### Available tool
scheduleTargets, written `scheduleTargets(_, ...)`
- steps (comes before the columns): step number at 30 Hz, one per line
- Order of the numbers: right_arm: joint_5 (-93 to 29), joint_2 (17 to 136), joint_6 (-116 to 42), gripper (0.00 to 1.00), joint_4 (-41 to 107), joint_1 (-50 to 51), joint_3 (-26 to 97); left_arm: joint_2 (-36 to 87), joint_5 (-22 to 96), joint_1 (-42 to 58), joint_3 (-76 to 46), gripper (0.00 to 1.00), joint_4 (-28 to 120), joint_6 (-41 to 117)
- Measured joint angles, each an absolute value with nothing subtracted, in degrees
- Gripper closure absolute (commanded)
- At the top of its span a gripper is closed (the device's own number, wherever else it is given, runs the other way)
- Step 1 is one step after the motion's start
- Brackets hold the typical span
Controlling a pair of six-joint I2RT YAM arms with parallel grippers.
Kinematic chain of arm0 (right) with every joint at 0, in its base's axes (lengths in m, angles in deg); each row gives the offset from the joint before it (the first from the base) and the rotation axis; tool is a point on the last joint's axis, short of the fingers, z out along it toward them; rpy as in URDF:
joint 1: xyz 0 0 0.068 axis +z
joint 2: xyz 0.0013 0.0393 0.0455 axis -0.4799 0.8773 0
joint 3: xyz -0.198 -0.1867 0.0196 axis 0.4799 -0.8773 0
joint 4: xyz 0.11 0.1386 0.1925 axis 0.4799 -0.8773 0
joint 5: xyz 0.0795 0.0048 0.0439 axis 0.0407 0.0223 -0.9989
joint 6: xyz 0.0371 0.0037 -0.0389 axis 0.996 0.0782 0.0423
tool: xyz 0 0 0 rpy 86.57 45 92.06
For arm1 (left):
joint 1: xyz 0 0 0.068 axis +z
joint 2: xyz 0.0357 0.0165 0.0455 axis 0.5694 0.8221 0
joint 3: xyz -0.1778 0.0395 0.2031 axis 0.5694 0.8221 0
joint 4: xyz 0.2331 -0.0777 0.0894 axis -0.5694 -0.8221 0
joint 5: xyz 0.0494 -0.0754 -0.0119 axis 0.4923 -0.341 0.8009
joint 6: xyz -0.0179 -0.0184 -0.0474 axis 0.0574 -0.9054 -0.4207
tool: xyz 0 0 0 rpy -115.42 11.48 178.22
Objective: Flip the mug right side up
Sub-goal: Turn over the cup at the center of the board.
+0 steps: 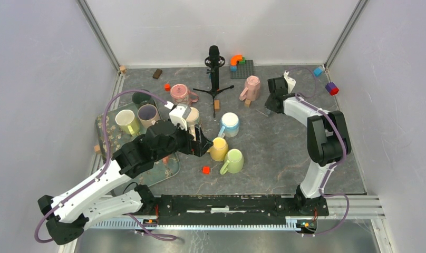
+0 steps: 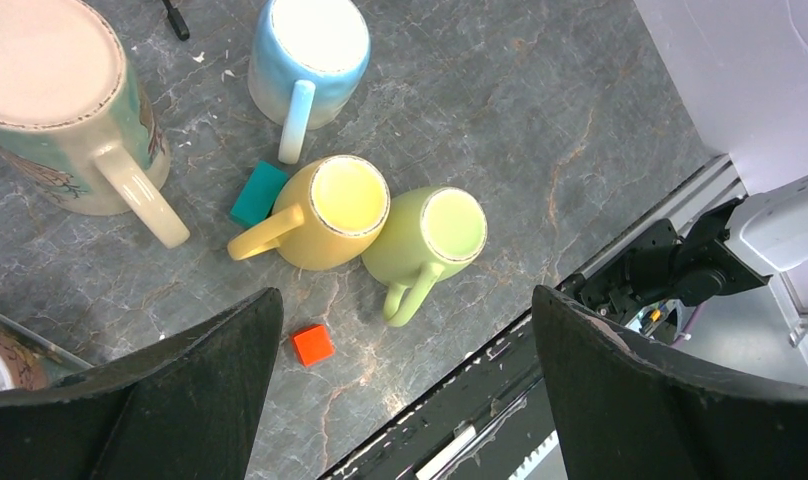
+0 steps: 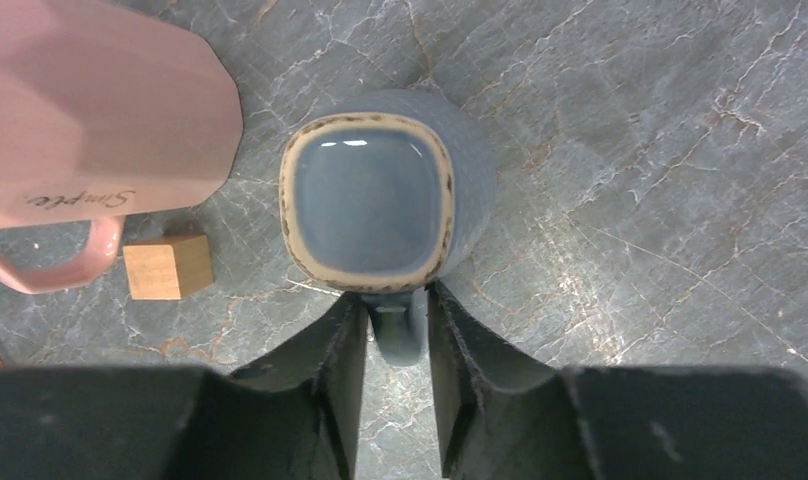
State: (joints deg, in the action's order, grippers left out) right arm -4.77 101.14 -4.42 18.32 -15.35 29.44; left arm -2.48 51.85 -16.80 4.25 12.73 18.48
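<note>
A blue-grey mug [image 3: 370, 205] stands upside down on the grey table, its squarish unglazed foot ring facing up. Its handle [image 3: 397, 335] points toward my right gripper [image 3: 395, 300], whose two fingers press against either side of the handle, shut on it. In the top view the right gripper [image 1: 274, 101] hangs over the mug at the back right and hides it. My left gripper [image 2: 407, 300] is wide open with nothing in it, hovering above a yellow mug [image 2: 330, 210] and a green mug [image 2: 430, 232], both upside down.
A pink faceted mug [image 3: 90, 110] and a wooden block [image 3: 167, 267] sit just left of the blue-grey mug. A blue-white mug [image 1: 230, 124], an orange cube [image 1: 205, 169], a microphone stand [image 1: 215, 68] and a tray [image 1: 103, 129] holding mugs are also here.
</note>
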Motion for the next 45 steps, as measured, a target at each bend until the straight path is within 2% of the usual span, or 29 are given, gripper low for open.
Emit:
scheduleTargets(6,-5.1,101.2,-5.1,1.00,18.3,-15.7,29.8,-1.5,51.2,-16.8,4.2,0.00,13.3,17.3)
scheduleTargets(13,-7.9,99.6,-8.2,1.00,18.9,-15.7,28.8,-1.5,49.9,-16.7,5.2,0.00,15.4,14.1)
scheduleTargets(20,-15.6,86.7,-11.0,1.00,22.5,-15.7,20.9,-0.4,42.4,-13.6,6.1,0.00,20.8,9.3)
scheduleTargets(29,-30.4,71.1,-7.7,1.00,32.7,-15.2,10.4,5.9,28.4,-5.8,11.7,0.01,38.7,-3.8)
scheduleTargets(32,-34.7,66.8,-4.6,1.00,35.9,-14.5,7.2,9.1,25.8,-4.1,13.1,0.05,45.0,-8.4)
scheduleTargets(38,-40.5,60.4,2.6,1.00,43.2,-11.7,3.1,15.8,22.7,-3.6,13.6,0.20,57.8,-16.0)
scheduleTargets(45,-43.4,57.6,10.6,1.00,51.4,-6.7,1.9,22.4,21.2,-3.4,13.6,0.33,67.4,-22.0)
